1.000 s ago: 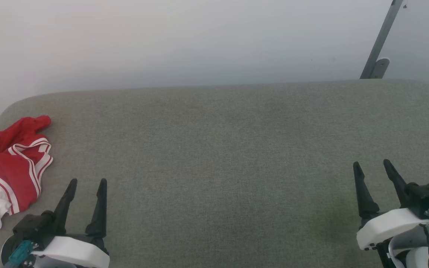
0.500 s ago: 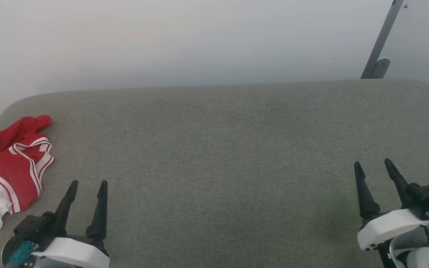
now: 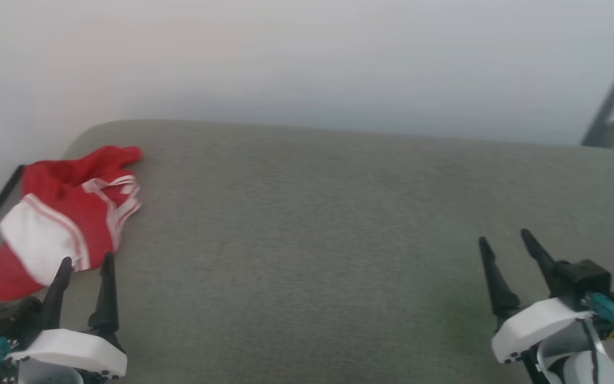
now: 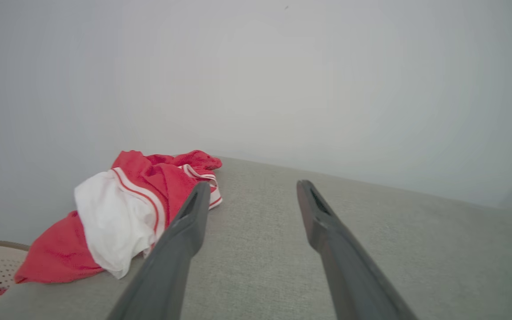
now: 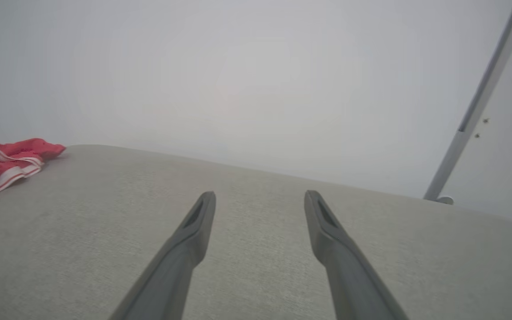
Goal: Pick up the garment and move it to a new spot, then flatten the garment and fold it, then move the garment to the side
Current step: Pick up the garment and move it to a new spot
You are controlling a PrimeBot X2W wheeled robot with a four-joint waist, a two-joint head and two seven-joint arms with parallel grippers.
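The garment (image 3: 67,218) lies crumpled at the left end of the grey cushion (image 3: 307,240), middle left of the head view, with a white sleeve uppermost on the red. The left gripper (image 3: 87,259) sits at the lower left, fingers spread apart and holding nothing. Its tips are right at the cloth's near edge, but raised above it, not touching. The right gripper (image 3: 503,237), at the lower right, is likewise spread and bare, well apart from the shirt.

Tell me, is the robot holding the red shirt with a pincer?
No, nothing is held. The left pincer and the right pincer are open and empty, and the shirt lies crumpled on the grey cushion.
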